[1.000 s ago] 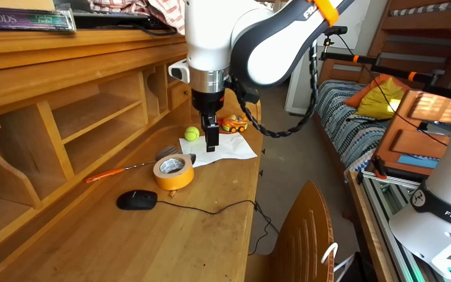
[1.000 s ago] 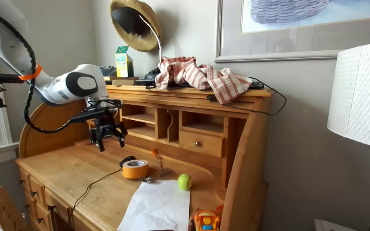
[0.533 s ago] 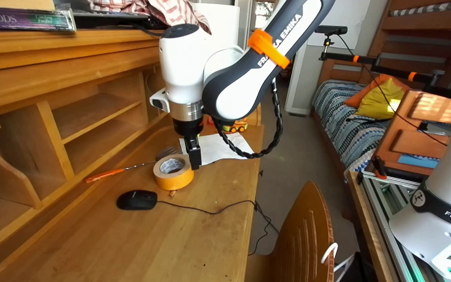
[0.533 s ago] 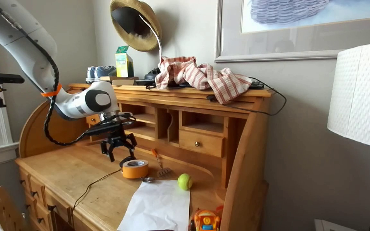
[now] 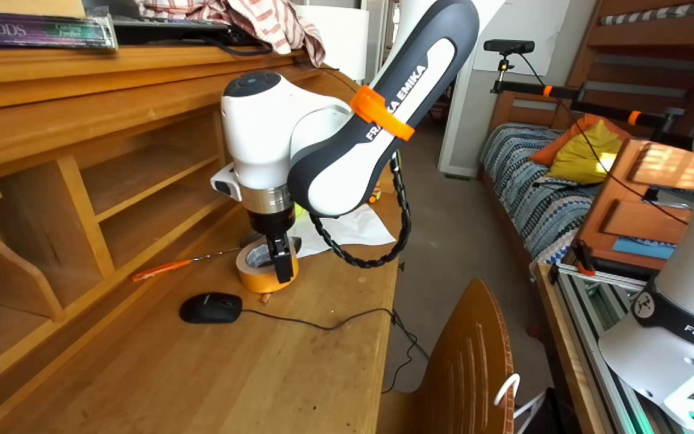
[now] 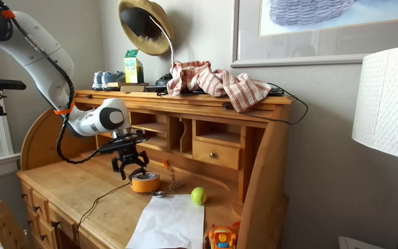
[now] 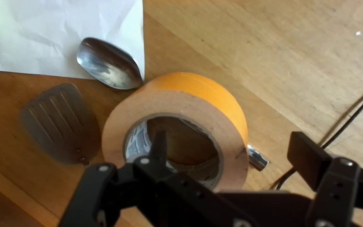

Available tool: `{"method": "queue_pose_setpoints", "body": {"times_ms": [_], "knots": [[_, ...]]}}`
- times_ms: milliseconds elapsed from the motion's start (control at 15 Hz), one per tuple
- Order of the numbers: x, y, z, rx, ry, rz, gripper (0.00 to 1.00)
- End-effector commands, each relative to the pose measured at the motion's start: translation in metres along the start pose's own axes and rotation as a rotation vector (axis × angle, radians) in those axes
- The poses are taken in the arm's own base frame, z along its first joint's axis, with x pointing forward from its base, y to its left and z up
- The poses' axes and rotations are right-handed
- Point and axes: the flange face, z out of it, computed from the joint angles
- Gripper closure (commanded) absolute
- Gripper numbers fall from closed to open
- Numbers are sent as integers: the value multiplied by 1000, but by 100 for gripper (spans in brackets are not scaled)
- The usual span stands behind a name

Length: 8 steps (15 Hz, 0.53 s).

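While the gripper [image 7: 228,143] hangs low over the counter [image 5: 202,374], its two fingers are wide apart and hold nothing. A roll of orange tape [image 7: 175,101] lies flat there, between a black computer mouse [image 5: 210,308] and white paper [image 6: 171,221]. In the wrist view, one finger shows over the tape's hole. A spoon [image 7: 109,64] and slotted spatula [image 7: 60,126] lie just beside the tape.

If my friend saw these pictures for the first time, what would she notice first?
Probably the big white robot arm stretched over the desk, with its black tool open at a roll of orange tape, one finger over or in the hole. Next, maybe the bright tennis ball by a corner of the white paper. The orange toy car might catch her eye too, by the desk's side panel.
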Motion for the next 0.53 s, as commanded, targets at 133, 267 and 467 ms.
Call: {"method": "queue_pose_setpoints", "body": {"times_ms": [133, 267, 467], "knots": [[16, -5, 16, 8, 5, -8, 47], [17, -5, 19, 11, 5, -8, 64], [19, -2, 18, 5, 8, -6, 86]]}}
